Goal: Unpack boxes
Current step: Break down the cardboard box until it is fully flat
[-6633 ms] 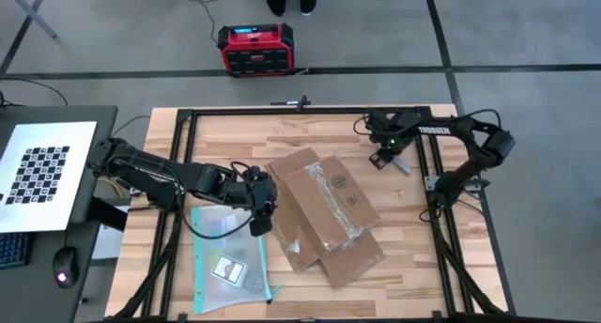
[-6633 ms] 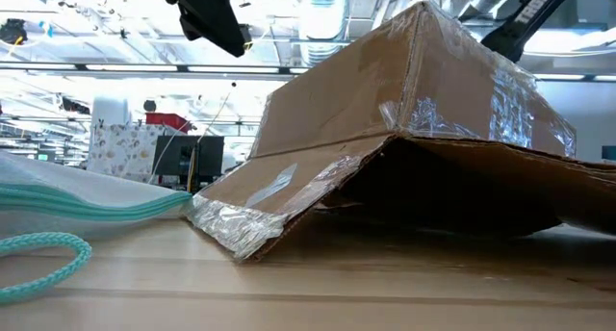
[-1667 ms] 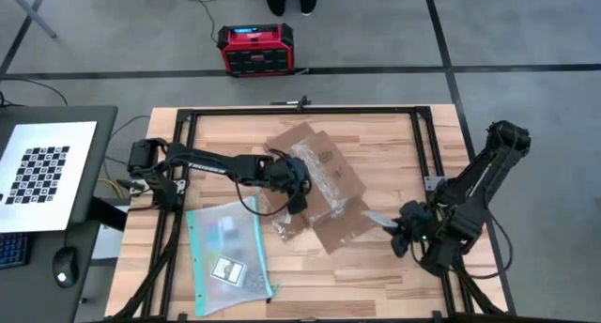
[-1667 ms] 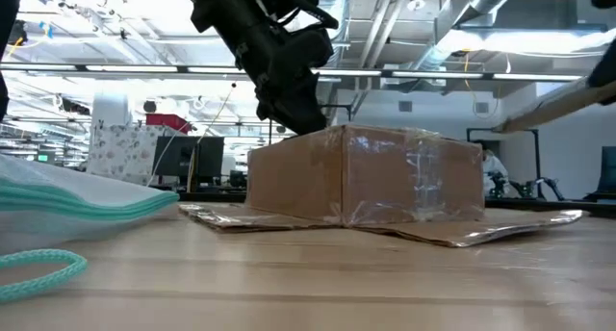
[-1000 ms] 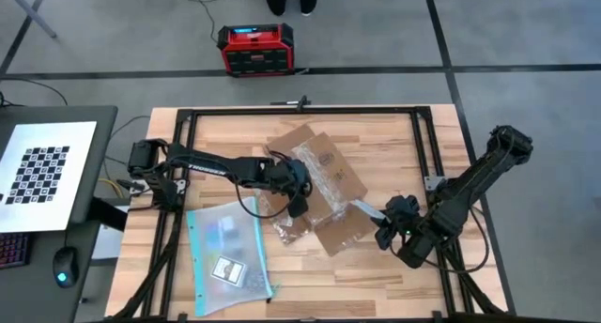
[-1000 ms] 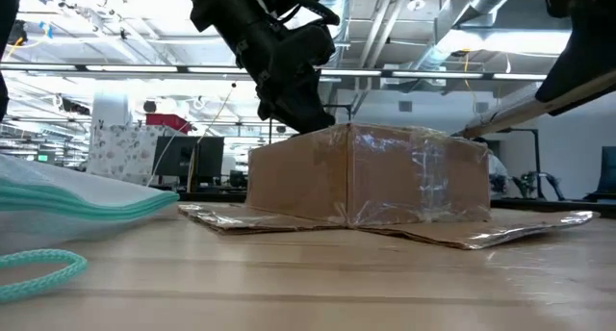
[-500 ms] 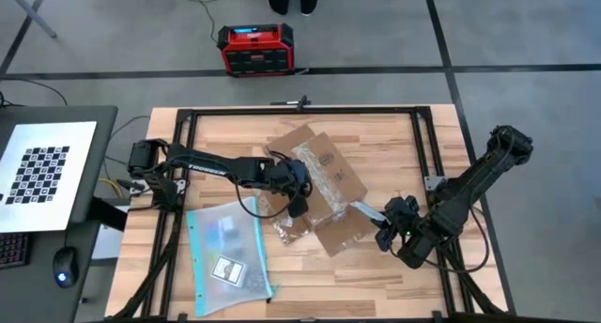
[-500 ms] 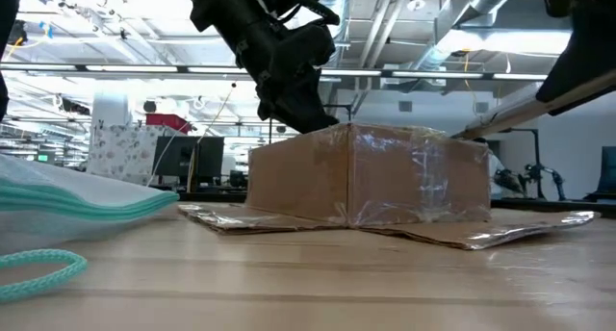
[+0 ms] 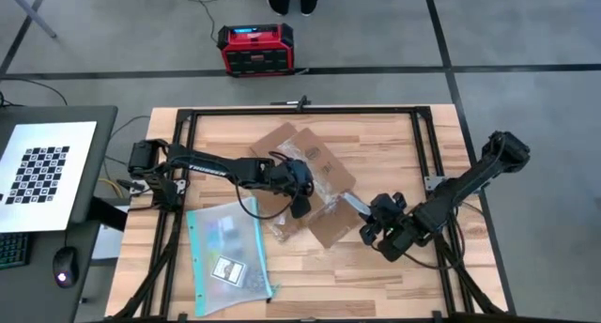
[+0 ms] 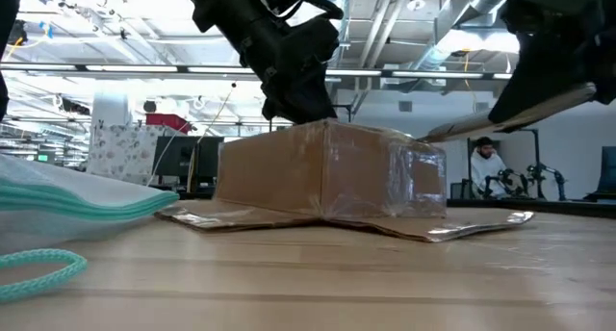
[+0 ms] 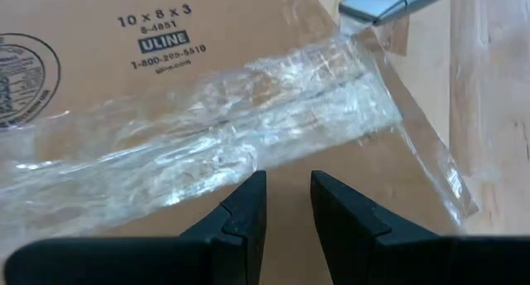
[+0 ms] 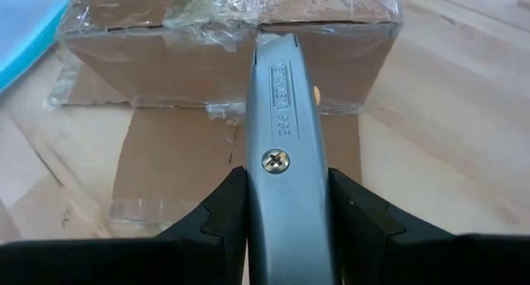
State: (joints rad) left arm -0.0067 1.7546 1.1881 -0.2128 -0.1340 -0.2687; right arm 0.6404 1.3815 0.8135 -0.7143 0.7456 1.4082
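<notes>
The brown cardboard box (image 9: pixel 315 168) sits mid-table on its spread lower flaps (image 10: pixel 462 230), with shiny clear tape along its top seam (image 11: pixel 248 94). My left gripper (image 9: pixel 299 208) is partly open, its fingertips down on the box's top. My right gripper (image 9: pixel 374 222) stands to the right of the box, shut on a grey utility knife (image 12: pixel 281 128). The knife's front end (image 12: pixel 261 38) is at the box's upper edge, where the taped seam ends. My left gripper (image 11: pixel 288 194) presses its parted fingertips (image 11: pixel 248 198) down on the box's top panel (image 11: pixel 286 165), just beside the tape strip. It comes slanting down from the table's left. The box stays flat on the table. My right gripper (image 12: pixel 286 181) pinches the knife's grey metal handle (image 12: pixel 277 165) between its two fingers, at the handle's two narrow edges. The knife lies along the fingers and sticks out ahead of them. It slants down from the table's right, its front end at the box's taped top edge (image 10: pixel 428 137).
A clear teal-edged pouch (image 9: pixel 225 248) lies at the near left, its cord (image 10: pixel 38 254) on the wood. A red and black case (image 9: pixel 252 49) stands on the floor behind the table. A checkered board (image 9: pixel 42 173) lies at the left. A person (image 10: pixel 481 163) sits far behind.
My right gripper has moved toward the table's near side and up, bringing the knife's front end up against the box's top edge. The box has slid a little toward the table's left under my left gripper, which has stayed on it.
</notes>
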